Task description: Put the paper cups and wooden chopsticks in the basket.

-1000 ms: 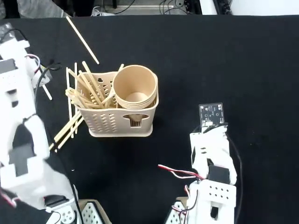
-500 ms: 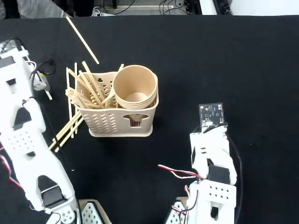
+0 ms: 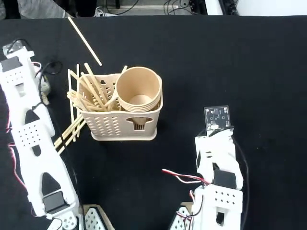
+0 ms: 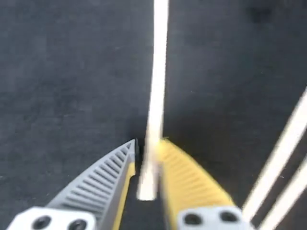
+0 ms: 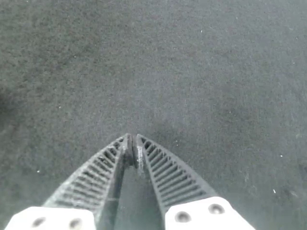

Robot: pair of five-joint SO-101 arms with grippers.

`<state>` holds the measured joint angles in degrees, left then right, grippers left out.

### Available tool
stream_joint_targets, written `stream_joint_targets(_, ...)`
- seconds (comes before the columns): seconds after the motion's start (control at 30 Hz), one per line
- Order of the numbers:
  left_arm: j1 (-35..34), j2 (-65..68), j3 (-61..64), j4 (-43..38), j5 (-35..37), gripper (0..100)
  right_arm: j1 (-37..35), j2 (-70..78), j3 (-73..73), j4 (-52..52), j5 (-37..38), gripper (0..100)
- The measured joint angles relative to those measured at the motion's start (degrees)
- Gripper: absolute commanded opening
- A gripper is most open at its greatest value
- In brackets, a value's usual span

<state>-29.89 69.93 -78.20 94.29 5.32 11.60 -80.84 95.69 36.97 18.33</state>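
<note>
The black table (image 3: 230,62) takes up most of my overhead feed. On it, the left arm (image 3: 33,139) stretches up the near-left edge and the right arm (image 3: 216,172) sits folded low on the right, well apart from everything else. From above, each arm's body covers its own fingertips, so I go by the wrist cameras for those. The basket (image 3: 120,125) stands left of centre, with the stacked paper cups (image 3: 138,88) upright in its right half. How many cups are nested I cannot tell. A bundle of chopsticks (image 3: 88,88) leans out of its left half. The loose chopsticks (image 3: 67,134) lie on the cloth against the basket's left side, partly under the left arm. A single chopstick (image 3: 84,41) lies apart near the far edge. The left gripper (image 4: 147,143) is closing on a pale stick (image 4: 157,72), blurred, with two more sticks (image 4: 283,163) cut off at the frame edge. The right gripper (image 5: 132,141) is closed on nothing, its tips touching above bare cloth.
</note>
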Motion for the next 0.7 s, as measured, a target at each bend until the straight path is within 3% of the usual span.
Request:
stream_joint_targets(0.23, -0.26, 4.57, -11.34, 5.98, 0.09, 3, 0.00, 0.00, 0.00, 0.00, 0.00, 1.2)
stream_joint_targets(0.7, -0.26, 3.87, -4.40, 5.98, -1.67, 3, 0.00, 0.00, 0.00, 0.00, 0.00, 1.2)
